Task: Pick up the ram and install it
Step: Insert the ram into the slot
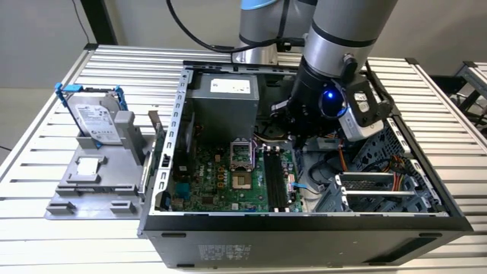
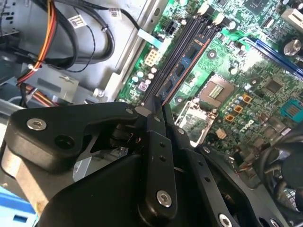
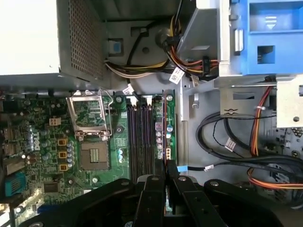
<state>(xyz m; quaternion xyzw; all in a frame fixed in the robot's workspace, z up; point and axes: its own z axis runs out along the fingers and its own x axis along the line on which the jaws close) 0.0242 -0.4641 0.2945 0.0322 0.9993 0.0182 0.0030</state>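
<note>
The ram (image 2: 182,64) is a thin dark blue stick with chips on its side, held edge-down between my fingers. My gripper (image 2: 155,109) is shut on its middle. In the first wrist view the ram (image 3: 164,142) appears edge-on as a thin line, parallel to the long black motherboard slots (image 3: 139,137) and just beside them. I cannot tell whether it touches a slot. In the exterior view my gripper (image 1: 295,140) reaches down into the open computer case (image 1: 304,220), over the far end of the slots (image 1: 278,180).
A silver hard drive (image 1: 95,120) in a blue bracket stands on a grey holder at the exterior view's left, outside the case. Inside are the CPU socket (image 3: 90,125), the power supply (image 1: 224,94), cable bundles (image 3: 246,142) and a drive cage (image 1: 380,188).
</note>
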